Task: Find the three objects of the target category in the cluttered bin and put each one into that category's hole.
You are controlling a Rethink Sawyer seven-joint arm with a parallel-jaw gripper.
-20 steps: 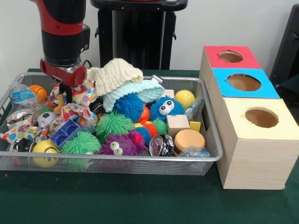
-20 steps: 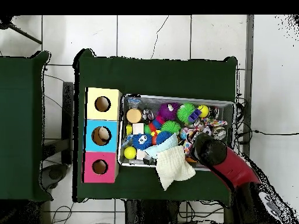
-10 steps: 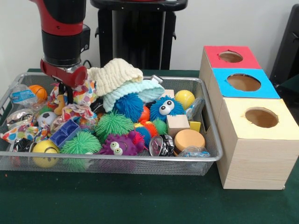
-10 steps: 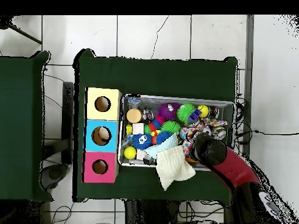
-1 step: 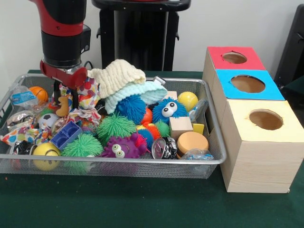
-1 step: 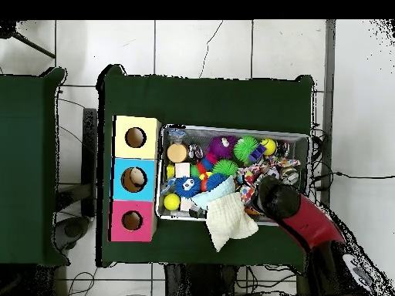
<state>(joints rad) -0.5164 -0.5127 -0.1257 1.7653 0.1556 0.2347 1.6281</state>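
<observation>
So the gripper (image 5: 66,100) is down in the wire bin (image 5: 216,156) at its left end in the front view, two dark fingers spread either side of a little orange toy (image 5: 62,108), though I can't tell if they're touching it. A colourful patterned cloth (image 5: 85,92) is bunched around it, with a cream knit cloth (image 5: 116,76) just beside. The three boxes (image 5: 259,123) with holes on top sit right next to the bin's other end.
</observation>
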